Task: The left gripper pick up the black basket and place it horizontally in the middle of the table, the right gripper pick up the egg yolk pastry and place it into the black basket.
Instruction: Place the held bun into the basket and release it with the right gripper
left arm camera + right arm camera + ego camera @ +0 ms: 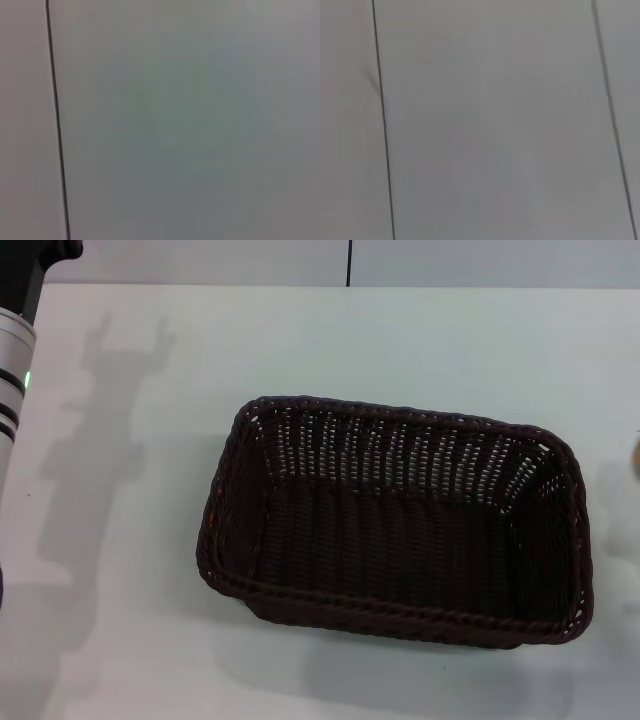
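Observation:
The black basket [395,525] lies with its long side across the middle of the white table [120,640], upright and empty. The left arm [12,360], white and silver with a green light, is raised at the far left edge of the head view. The black base of the left gripper [40,260] shows at the top left corner, well clear of the basket. The right gripper is out of view. A tiny tan sliver [636,450] shows at the right edge, and I cannot tell whether it is the egg yolk pastry. Both wrist views show only a plain grey surface.
The arm's shadow [100,440] falls on the table left of the basket. The table's far edge [400,286] runs along the top of the head view, with a dark seam line behind it. Thin dark seam lines [56,125] cross the wrist views.

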Action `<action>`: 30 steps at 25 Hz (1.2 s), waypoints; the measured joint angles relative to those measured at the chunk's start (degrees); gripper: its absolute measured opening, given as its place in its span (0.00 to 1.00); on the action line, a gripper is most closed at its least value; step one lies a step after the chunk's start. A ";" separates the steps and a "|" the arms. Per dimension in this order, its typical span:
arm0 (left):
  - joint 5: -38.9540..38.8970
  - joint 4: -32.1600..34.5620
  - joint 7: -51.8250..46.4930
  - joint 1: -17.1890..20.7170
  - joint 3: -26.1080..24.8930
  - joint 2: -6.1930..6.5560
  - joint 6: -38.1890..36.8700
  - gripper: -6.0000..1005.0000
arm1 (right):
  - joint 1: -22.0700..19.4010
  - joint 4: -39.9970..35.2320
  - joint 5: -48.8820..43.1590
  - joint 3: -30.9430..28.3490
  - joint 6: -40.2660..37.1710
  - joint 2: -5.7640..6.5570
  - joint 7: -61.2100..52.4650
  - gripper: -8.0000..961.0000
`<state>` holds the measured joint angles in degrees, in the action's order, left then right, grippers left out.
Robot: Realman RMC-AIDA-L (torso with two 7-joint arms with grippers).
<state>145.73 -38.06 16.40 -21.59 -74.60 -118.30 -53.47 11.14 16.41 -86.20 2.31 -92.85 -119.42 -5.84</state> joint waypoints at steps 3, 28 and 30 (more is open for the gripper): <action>0.00 0.07 -0.04 0.55 0.00 0.00 -0.18 0.80 | -1.40 0.46 -0.50 0.72 -9.35 0.01 0.03 0.15; -0.46 1.06 -1.03 5.37 -0.05 -0.22 -2.04 0.80 | 6.04 3.81 -16.59 0.91 -12.58 0.08 -0.67 0.34; -0.46 1.06 -2.32 6.03 -0.01 -0.14 -2.80 0.80 | 5.48 3.81 -16.44 0.54 -12.25 0.09 -0.74 0.46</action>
<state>145.27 -37.00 14.08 -15.57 -74.61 -118.44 -56.28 16.62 20.22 -102.64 2.85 -105.10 -119.33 -6.58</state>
